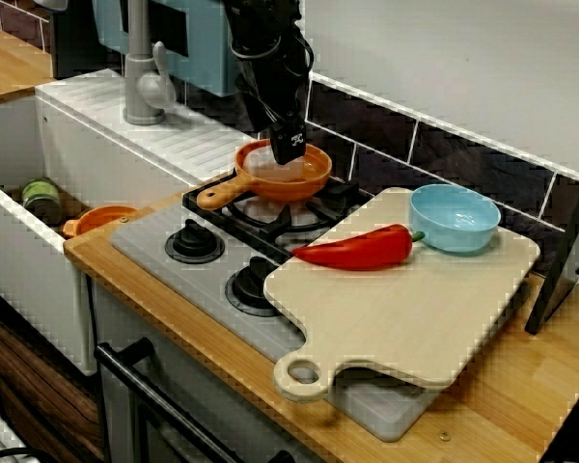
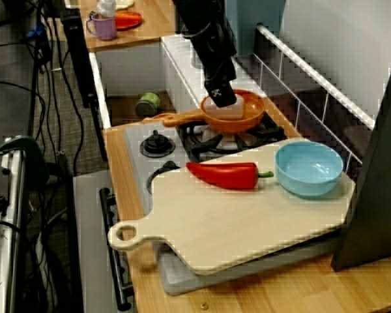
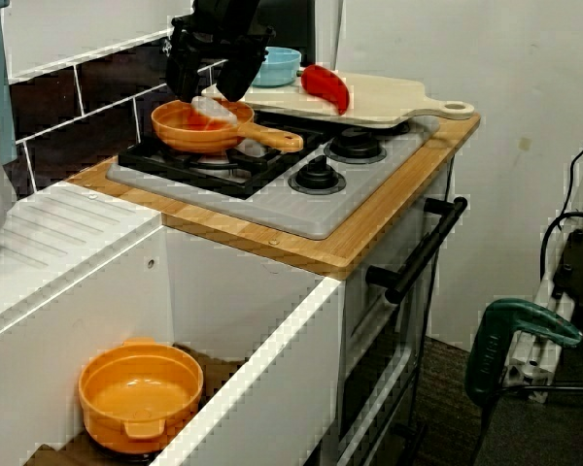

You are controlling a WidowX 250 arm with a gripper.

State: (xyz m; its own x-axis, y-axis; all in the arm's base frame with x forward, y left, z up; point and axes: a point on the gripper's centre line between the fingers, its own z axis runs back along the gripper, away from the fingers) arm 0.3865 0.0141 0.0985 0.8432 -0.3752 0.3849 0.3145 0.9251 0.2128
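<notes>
On the back burner of the stove (image 1: 140, 241) stands the orange pan (image 1: 270, 186), and the tool (image 1: 288, 152) reaches down into it. A pale piece (image 2: 225, 109) shows at its tip, perhaps held; I cannot tell if the tool is clenched. Nearby on the stove, a wooden board (image 1: 415, 309) carries a red pepper (image 1: 357, 251) and a blue bowl (image 1: 455, 220).
</notes>
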